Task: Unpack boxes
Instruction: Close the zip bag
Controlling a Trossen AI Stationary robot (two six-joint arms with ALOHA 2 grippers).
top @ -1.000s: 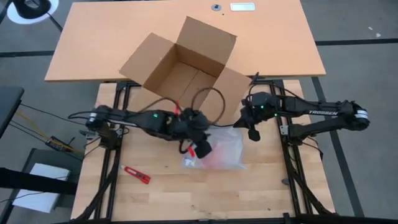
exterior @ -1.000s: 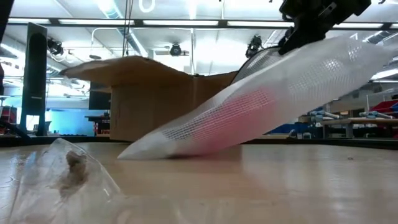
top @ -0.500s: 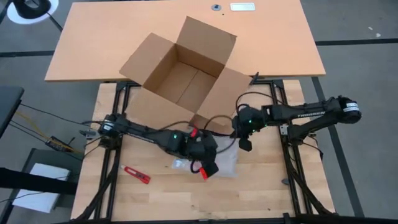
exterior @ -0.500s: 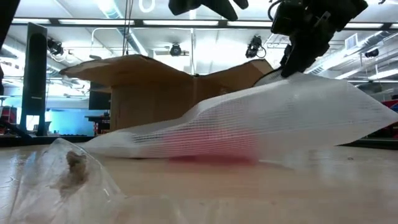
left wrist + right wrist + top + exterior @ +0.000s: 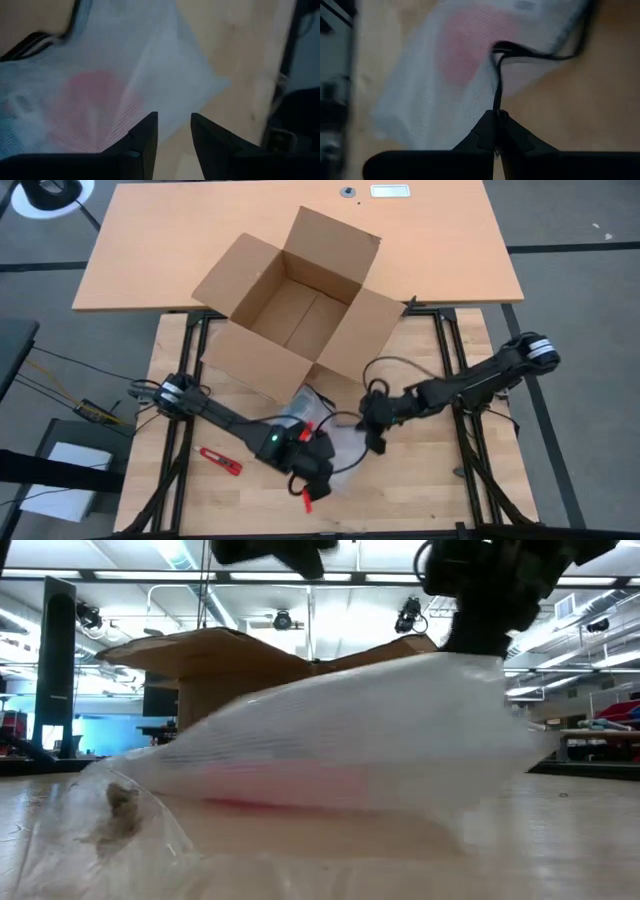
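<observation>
Cardboard carton open on the far side of the wooden table, straddling onto the tan desk behind.

Nearer, a clear mesh-textured plastic bag with something pink inside is pinched by its black cord by the right gripper, jaws together. The left gripper hovers above the bag, fingers apart, empty. A red tool lies nearby. Workshop ceiling lights show beyond; the bag's contents stay blurred.

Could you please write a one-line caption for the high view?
Both grippers, left and right, work a clear plastic bag beside the open cardboard carton.
</observation>
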